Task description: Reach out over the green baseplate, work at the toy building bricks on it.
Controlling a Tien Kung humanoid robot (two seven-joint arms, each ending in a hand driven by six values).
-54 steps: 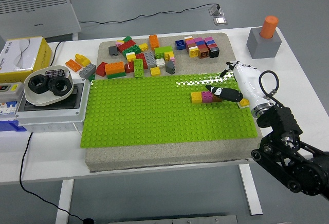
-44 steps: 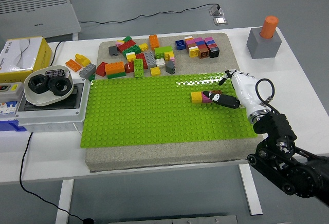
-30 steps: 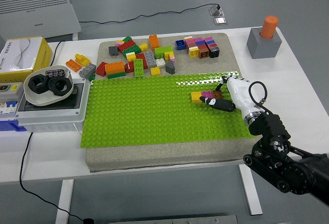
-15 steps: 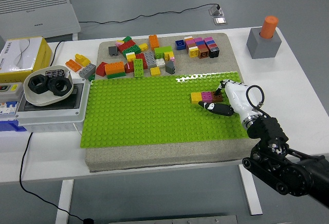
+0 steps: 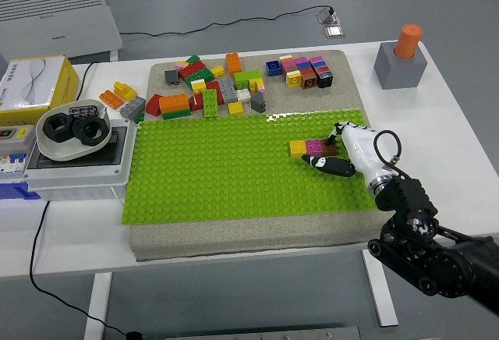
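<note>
The right hand (image 5: 337, 153) pinches the brown brick (image 5: 331, 147), which touches the pink brick's (image 5: 314, 146) right side (its row runs left to right). The next push goes straight down into the green baseplate (image 5: 226, 176).

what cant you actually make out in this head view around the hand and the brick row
- Brown brick: the right hand covers its right side, so whether the fingers grip it or only press on it is unclear.
- Whether the brown brick is seated on the green baseplate beside the pink brick: too small to tell.
- Loose brick pile: overlapping, the count is uncertain.
- Left arm: out of view.
</note>
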